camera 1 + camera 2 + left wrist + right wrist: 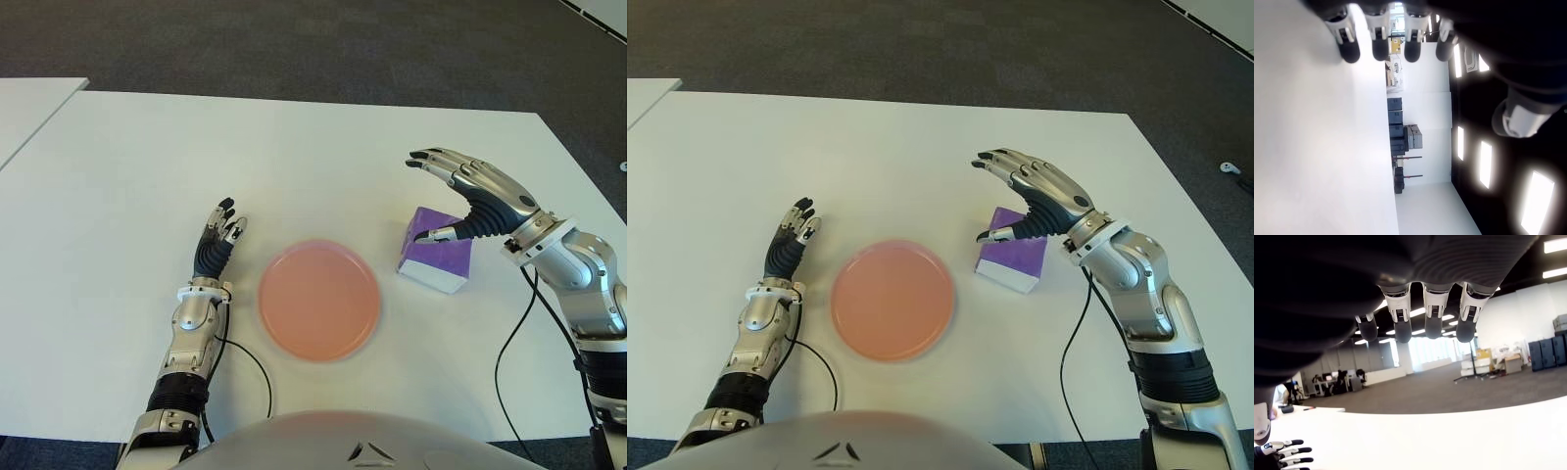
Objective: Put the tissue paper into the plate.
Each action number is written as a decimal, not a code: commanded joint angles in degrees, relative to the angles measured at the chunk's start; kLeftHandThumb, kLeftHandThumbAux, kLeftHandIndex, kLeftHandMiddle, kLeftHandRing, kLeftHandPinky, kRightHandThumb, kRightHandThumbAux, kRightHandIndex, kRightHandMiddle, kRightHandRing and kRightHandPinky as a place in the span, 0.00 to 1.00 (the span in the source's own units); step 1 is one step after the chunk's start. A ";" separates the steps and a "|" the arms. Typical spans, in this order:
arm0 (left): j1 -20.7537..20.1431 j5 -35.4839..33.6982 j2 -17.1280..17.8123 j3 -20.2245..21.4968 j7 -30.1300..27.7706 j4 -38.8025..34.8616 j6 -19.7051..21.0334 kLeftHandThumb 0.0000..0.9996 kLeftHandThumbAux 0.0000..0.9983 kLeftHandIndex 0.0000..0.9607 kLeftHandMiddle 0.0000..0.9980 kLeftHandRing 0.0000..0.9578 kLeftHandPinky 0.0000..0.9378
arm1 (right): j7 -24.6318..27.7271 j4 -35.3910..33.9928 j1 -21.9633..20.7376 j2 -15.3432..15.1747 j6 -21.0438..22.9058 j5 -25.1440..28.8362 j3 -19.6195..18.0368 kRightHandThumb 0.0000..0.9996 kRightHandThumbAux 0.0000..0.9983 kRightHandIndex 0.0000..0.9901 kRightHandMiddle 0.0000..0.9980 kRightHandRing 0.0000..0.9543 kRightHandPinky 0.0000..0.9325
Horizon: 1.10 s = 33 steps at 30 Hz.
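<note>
Purple tissue pack [436,252] below right hand [468,191], fingers [437,161] spread apart above it, thumb near its top, right of pink plate [318,299], left hand [217,242] left of plate

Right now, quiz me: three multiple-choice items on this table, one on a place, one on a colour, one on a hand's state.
1. Where is the tissue pack relative to the plate?
A. on it
B. beside it, on the robot's right
C. on the robot's left of it

2. What colour is the plate?
A. pink
B. blue
C. green

3. What is the right hand doing?
A. gripping the pack
B. fist on the table
C. open above the pack

Key: 1 B, the purple pack sits on the table clear of the plate's rim. 2 A, the plate is salmon pink. 3 C, its fingers are spread and hold nothing. The left hand shows left of the plate.
</note>
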 commanded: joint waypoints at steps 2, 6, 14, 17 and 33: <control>2.25 -0.60 -0.08 0.32 -0.26 0.86 1.32 0.00 0.46 0.00 0.00 0.00 0.00 | 0.69 -0.33 4.68 -0.63 0.15 -0.79 -1.29 0.17 0.44 0.00 0.00 0.00 0.00; 2.51 -0.85 0.11 0.52 -0.28 0.57 1.47 0.00 0.46 0.00 0.00 0.00 0.00 | -0.45 -1.53 10.41 -1.54 0.46 -4.30 -4.17 0.15 0.43 0.00 0.00 0.00 0.00; 2.44 -1.12 0.52 1.21 -0.27 0.87 1.70 0.00 0.47 0.00 0.00 0.00 0.00 | 1.55 -8.43 18.89 -0.35 5.34 -9.95 -6.53 0.15 0.44 0.00 0.00 0.00 0.00; 2.31 -1.32 0.69 1.34 -0.47 0.97 1.80 0.00 0.47 0.00 0.00 0.00 0.00 | 1.94 -9.14 19.58 -0.07 6.39 -10.97 -6.24 0.15 0.43 0.00 0.00 0.00 0.00; 1.65 -1.78 1.49 1.53 -1.35 2.19 1.26 0.00 0.46 0.00 0.00 0.00 0.00 | -2.13 -2.17 19.38 -1.00 5.53 -16.95 -3.97 0.17 0.37 0.00 0.00 0.00 0.00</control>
